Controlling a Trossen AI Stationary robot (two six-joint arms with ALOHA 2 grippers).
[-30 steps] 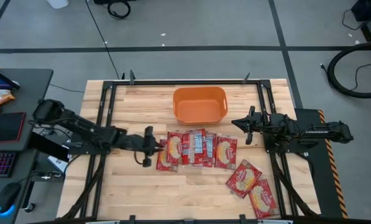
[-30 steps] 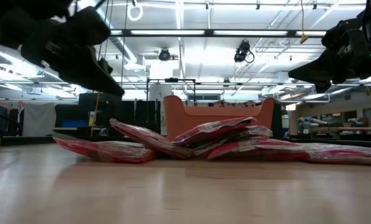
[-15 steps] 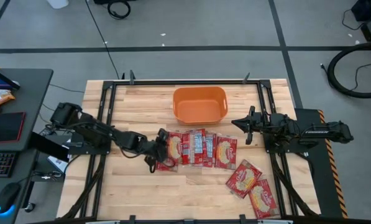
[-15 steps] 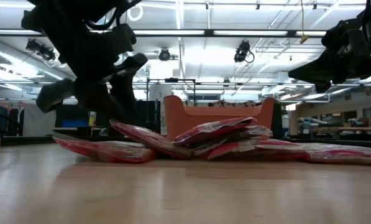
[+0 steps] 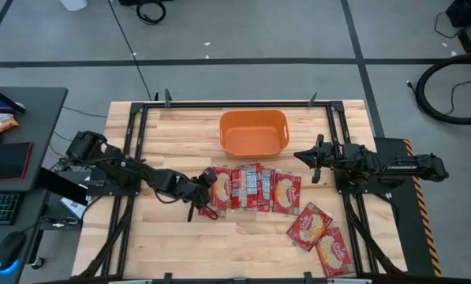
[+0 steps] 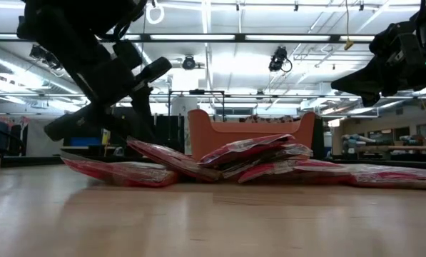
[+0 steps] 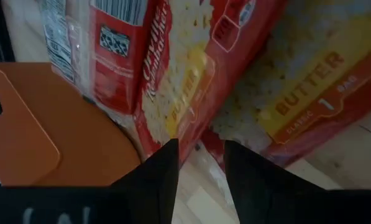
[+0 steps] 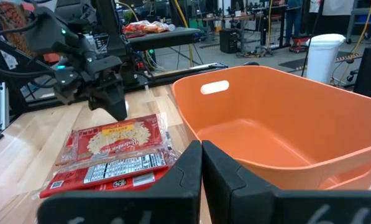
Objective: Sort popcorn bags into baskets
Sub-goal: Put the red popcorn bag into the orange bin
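Popcorn bags (image 5: 251, 188): left pincer (image 7: 201, 163) seemingly astride one's edge, wrist-view only.

Bright ceiling strip lights glare behind silhouetted arms; left wrist view blurred.

Left arm reaches the packets

The left gripper (image 5: 204, 189) has turned in place at the edge of the leftmost flat red popcorn bag (image 5: 216, 188), fingers parted just over it.

Grey floor (image 5: 243, 31) crossed by dark tape lines; wooden tabletop (image 5: 188, 134); dark desk (image 5: 30, 106) alongside; ceiling strip lights (image 6: 270, 37) lit.
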